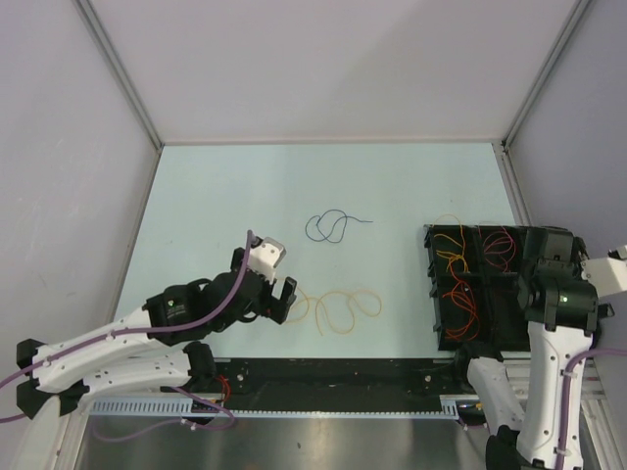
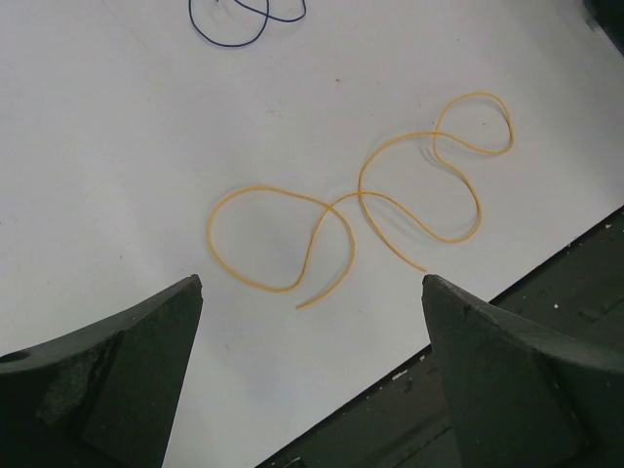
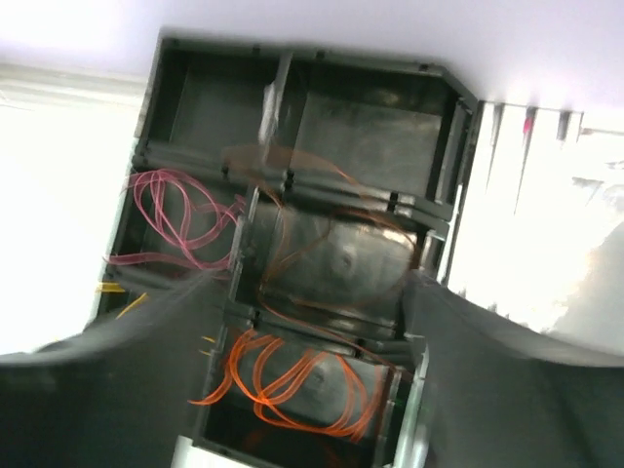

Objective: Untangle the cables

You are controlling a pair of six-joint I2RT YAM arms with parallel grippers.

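**Left gripper.** My left gripper (image 1: 283, 300) (image 2: 312, 380) is spread wide, with nothing between its fingers (image 2: 127, 375). It hangs high over the table (image 1: 225, 196), close to the near edge and left of centre.

**Right gripper.** My right gripper (image 3: 312, 390) is also parted wide and holds no cable. It is poised above the black tray (image 1: 432, 284) (image 3: 265, 146) at the right side of the table. The wrist view is blurred.

**Cables.**
- The orange-yellow cable (image 1: 343, 311) (image 2: 333, 206) lies flat on the table in several loops that cross themselves. It is just right of my left gripper and not in contact with it.
- The dark blue cable (image 1: 331, 227) (image 2: 229, 41) lies farther back, well apart from the orange-yellow one.
- The red cables (image 1: 500, 245) (image 3: 175, 219) and the orange cables (image 1: 460, 304) (image 3: 292, 380) lie bunched in separate compartments of the tray.
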